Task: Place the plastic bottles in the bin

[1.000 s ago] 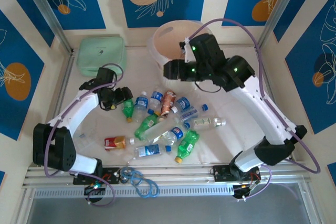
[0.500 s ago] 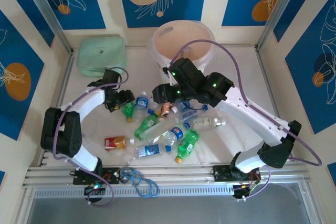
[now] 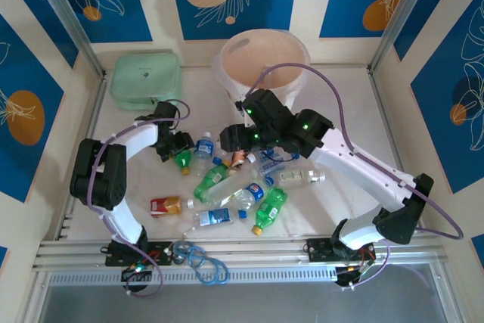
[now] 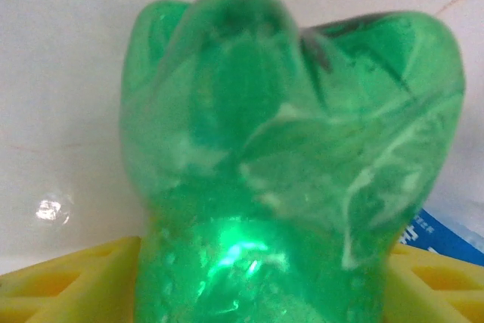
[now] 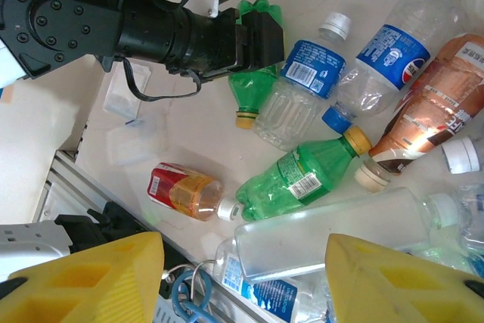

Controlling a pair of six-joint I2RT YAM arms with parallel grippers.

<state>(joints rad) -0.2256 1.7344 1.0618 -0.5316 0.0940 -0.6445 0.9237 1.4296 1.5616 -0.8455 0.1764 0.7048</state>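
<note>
Since earlier, right gripper [image 5: 246, 277] swung from bin [image 3: 261, 62] over the plastic bottles [image 3: 242, 179], jaws part open; left gripper [image 5: 257, 39] jaws clenched, green bottle [image 4: 291, 164] between them.

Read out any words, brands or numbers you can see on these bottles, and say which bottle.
No wording is legible.
Clear bottle, blue label: round emblem, no readable words.
Blue-labelled bottle beside it: white print, too small.
Brown-labelled bottle: pale characters, blurred.
Labelled green bottle: too small.
Red-labelled bottle: too small.
</note>
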